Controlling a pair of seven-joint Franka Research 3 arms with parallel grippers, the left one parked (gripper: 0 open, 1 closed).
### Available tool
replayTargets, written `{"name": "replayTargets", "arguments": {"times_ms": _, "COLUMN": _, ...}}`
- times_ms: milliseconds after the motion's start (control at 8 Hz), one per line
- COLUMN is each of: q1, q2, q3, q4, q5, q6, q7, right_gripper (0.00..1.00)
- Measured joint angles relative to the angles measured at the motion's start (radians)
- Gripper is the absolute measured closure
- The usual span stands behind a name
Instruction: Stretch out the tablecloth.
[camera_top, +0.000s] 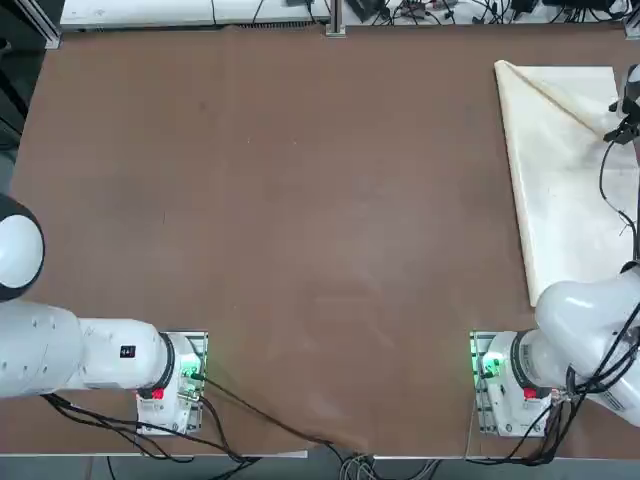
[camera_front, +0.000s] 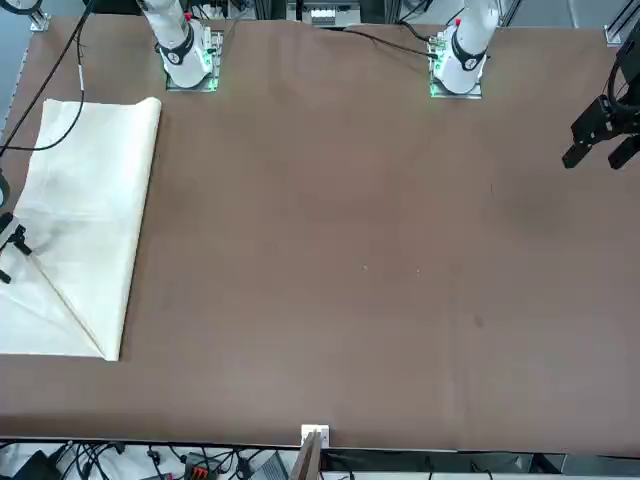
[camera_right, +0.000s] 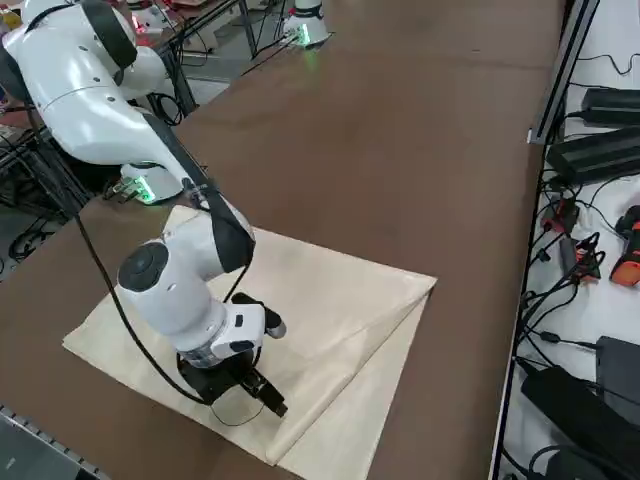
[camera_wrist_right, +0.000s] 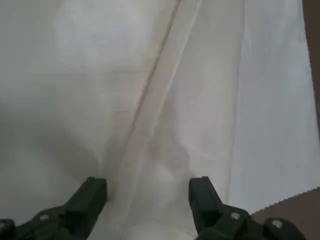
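Open tool (camera_wrist_right: 148, 192) — right gripper, fingers apart — over the folded cream tablecloth (camera_wrist_right: 125, 90), gripping nothing.

Tablecloth (camera_top: 570, 200): cut off, top view's right edge | partly hidden under right arm (camera_right: 195, 275)

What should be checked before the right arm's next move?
Right gripper open: ok.
Right gripper over the tablecloth: ok.
Raised fold edge between the fingers, as the wrist view shows: ok.
Cloth stretched out: not ok, it lies folded with a slanting layer edge.
Cloth gripped: not ok, nothing is held.
Fingertips touching the cloth: cannot tell.
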Motion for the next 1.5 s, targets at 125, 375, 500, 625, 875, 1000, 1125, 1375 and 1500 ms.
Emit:
{"name": "replayTargets", "arguments": {"times_ms": 125, "q1": 0.000, "q2": 0.000, "q3": 0.002, "q4": -0.002, "q5": 0.000, "q6": -0.003, "q7": -0.002, "right_gripper": 0.00}}
{"name": "replayTargets", "arguments": {"times_ms": 375, "q1": 0.000, "q2": 0.000, "q3": 0.002, "q4": -0.002, "q5": 0.000, "q6": -0.005, "q7": -0.005, "right_gripper": 0.00}}
{"name": "replayTargets", "arguments": {"times_ms": 500, "q1": 0.000, "q2": 0.000, "q3": 0.002, "q4": -0.002, "q5": 0.000, "q6": -0.005, "q7": -0.006, "right_gripper": 0.00}}
{"name": "replayTargets", "arguments": {"times_ms": 625, "q1": 0.000, "q2": 0.000, "q3": 0.002, "q4": -0.002, "q5": 0.000, "q6": -0.006, "q7": -0.007, "right_gripper": 0.05}}
{"name": "replayTargets", "arguments": {"times_ms": 875, "q1": 0.000, "q2": 0.000, "q3": 0.002, "q4": -0.002, "q5": 0.000, "q6": -0.007, "q7": -0.009, "right_gripper": 0.21}}
{"name": "replayTargets", "arguments": {"times_ms": 1000, "q1": 0.000, "q2": 0.000, "q3": 0.002, "q4": -0.002, "q5": 0.000, "q6": -0.007, "q7": -0.009, "right_gripper": 0.41}}
{"name": "replayTargets", "arguments": {"times_ms": 1125, "q1": 0.000, "q2": 0.000, "q3": 0.002, "q4": -0.002, "q5": 0.000, "q6": -0.007, "q7": -0.009, "right_gripper": 0.61}}
{"name": "replayTargets", "arguments": {"times_ms": 1375, "q1": 0.000, "q2": -0.001, "q3": 0.002, "q4": -0.002, "q5": 0.001, "q6": -0.007, "q7": -0.009, "right_gripper": 0.98}}
{"name": "replayTargets", "arguments": {"times_ms": 1500, "q1": -0.001, "q2": -0.001, "q3": 0.002, "q4": -0.002, "q5": 0.009, "q6": -0.007, "q7": -0.006, "right_gripper": 0.98}}
